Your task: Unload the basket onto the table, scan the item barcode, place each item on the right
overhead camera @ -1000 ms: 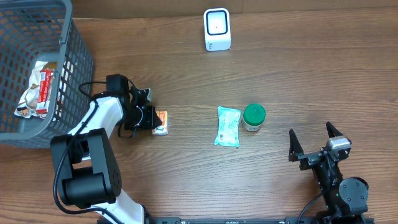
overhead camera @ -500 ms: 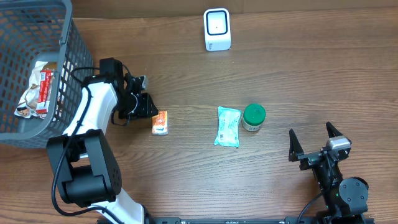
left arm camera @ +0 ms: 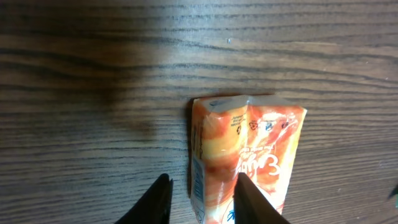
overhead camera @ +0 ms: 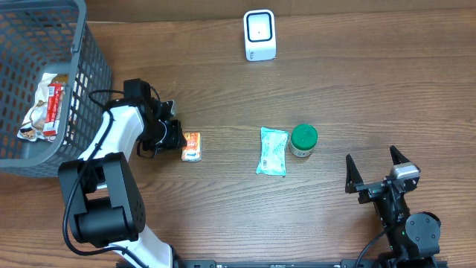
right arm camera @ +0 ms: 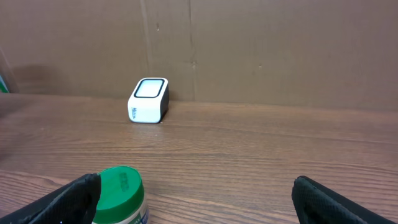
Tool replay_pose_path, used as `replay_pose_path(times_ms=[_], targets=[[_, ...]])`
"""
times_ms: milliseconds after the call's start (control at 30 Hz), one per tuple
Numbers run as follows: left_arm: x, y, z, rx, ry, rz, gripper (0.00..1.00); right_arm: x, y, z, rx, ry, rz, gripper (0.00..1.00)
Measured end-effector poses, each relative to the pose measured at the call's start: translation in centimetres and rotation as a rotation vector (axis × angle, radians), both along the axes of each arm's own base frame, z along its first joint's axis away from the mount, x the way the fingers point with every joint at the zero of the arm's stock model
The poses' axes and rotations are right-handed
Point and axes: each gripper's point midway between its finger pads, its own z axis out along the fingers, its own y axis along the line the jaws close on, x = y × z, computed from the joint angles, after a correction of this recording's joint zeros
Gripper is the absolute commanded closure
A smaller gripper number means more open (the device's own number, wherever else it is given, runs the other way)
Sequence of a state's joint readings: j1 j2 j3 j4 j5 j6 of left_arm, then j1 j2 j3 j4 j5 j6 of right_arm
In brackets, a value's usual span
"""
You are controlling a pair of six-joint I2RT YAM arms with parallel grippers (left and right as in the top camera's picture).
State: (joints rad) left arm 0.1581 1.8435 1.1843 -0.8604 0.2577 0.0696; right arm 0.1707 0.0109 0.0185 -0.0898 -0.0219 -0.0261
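A small orange packet (overhead camera: 192, 146) lies flat on the wooden table, left of centre. My left gripper (overhead camera: 177, 138) is right against its left end. In the left wrist view the orange packet (left arm camera: 249, 149) has its left edge between the two dark fingers (left arm camera: 158, 200), which stand narrowly apart. A gap shows between the left finger and the packet, and the right finger sits over the packet's face. The left gripper (left arm camera: 202, 200) is slightly open, not clamped. The white scanner (overhead camera: 259, 35) stands at the back centre. My right gripper (overhead camera: 374, 168) rests wide open at the front right.
A grey mesh basket (overhead camera: 91, 71) with wrapped snacks (overhead camera: 44, 108) inside stands at the far left. A pale teal pouch (overhead camera: 273, 151) and a green-lidded jar (overhead camera: 303, 139) lie mid-table. The right wrist view shows the jar (right arm camera: 121, 193) and the scanner (right arm camera: 149, 101).
My left gripper pulled back and up from the orange packet half a second ago, then came back to its left end. The packet barely shifted. The right arm stayed still.
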Motion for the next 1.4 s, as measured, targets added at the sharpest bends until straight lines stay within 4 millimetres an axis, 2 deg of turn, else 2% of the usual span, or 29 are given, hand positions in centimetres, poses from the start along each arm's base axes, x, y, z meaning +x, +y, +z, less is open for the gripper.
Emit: replay_pose_path(times_ms=[367, 733, 967, 1300, 1367, 1400], targets=[[0.4, -0.3, 0.0, -0.022, -0.016, -0.001, 0.75, 0.0, 0.0, 0.0, 0.000, 0.000, 0.000, 0.00], [0.4, -0.4, 0.0, -0.025, -0.018, -0.001, 0.81, 0.0, 0.0, 0.0, 0.000, 0.000, 0.000, 0.00], [0.1, -0.5, -1.0, -0.032, 0.010, -0.001, 0.85, 0.0, 0.0, 0.0, 0.000, 0.000, 0.000, 0.00], [-0.2, -0.7, -1.7, -0.043, 0.014, -0.001, 0.84, 0.0, 0.0, 0.0, 0.000, 0.000, 0.000, 0.00], [-0.2, -0.8, -1.8, -0.048, 0.010, -0.001, 0.87, 0.0, 0.0, 0.0, 0.000, 0.000, 0.000, 0.00], [-0.2, -0.9, -1.8, -0.053, 0.009, -0.001, 0.95, 0.0, 0.0, 0.0, 0.000, 0.001, 0.000, 0.00]])
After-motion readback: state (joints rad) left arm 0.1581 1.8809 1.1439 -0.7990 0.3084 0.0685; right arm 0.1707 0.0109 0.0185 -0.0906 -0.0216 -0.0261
